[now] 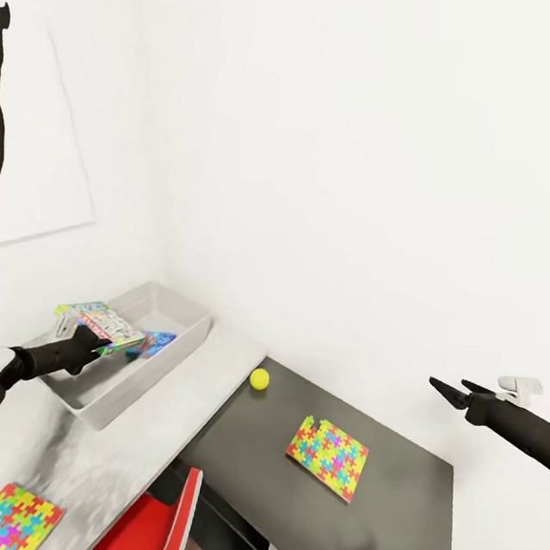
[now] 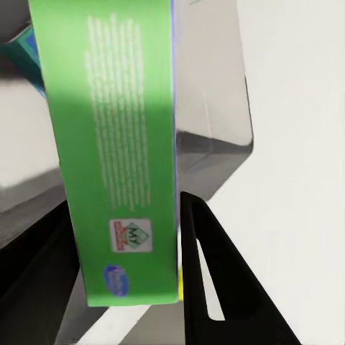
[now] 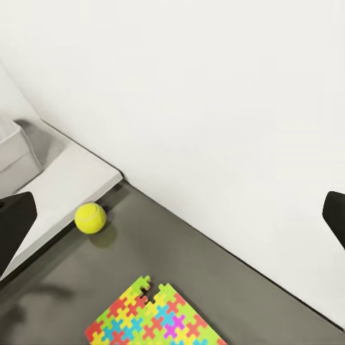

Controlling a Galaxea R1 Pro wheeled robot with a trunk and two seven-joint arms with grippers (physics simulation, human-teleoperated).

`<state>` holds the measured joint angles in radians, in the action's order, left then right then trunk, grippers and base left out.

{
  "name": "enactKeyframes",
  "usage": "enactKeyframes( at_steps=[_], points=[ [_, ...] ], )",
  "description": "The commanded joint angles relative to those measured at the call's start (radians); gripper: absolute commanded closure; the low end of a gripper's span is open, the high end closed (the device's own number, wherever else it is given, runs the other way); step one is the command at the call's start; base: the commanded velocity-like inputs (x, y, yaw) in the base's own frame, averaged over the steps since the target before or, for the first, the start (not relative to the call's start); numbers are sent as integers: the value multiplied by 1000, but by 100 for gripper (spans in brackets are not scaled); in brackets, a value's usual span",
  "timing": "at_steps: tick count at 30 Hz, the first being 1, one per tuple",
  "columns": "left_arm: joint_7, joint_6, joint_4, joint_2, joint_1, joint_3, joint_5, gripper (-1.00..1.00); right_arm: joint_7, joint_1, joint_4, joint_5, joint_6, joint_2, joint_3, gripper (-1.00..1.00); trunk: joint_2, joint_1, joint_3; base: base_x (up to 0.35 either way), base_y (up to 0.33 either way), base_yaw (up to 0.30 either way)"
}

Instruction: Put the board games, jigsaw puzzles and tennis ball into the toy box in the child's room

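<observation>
The left gripper [image 1: 96, 345] clasps a green printed board-game box [image 1: 102, 322] over the shallow light-grey toy box [image 1: 179, 310]; the right gripper [image 1: 445, 389] hangs released.

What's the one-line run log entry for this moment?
left hand: shut on board game over toy box | right hand: open | tennis ball: on table

Table [image 1: 159, 433] with toy box [image 1: 170, 344], tennis ball [image 1: 259, 380], two jigsaw puzzles [image 1: 327, 458].
</observation>
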<state>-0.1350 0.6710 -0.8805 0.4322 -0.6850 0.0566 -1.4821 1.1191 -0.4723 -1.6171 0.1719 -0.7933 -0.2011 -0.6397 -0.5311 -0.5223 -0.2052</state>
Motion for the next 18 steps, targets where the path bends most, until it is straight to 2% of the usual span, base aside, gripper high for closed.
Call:
enactKeyframes(
  at_steps=[1,14,18],
  points=[
    [-10,5,-1,0,-1,2,-14,100,10,-2,-1,9,-6,0,-2,-100,-2,0,-3,0,0,0],
    [-14,7,6,1,-1,1,-15,100,10,-2,-1,9,-6,0,-2,-100,-2,0,-24,0,0,0],
    [-15,5,6,1,0,0,-41,100,10,-2,-1,9,-6,0,-3,-100,-2,0,-31,0,0,0]
  ],
)
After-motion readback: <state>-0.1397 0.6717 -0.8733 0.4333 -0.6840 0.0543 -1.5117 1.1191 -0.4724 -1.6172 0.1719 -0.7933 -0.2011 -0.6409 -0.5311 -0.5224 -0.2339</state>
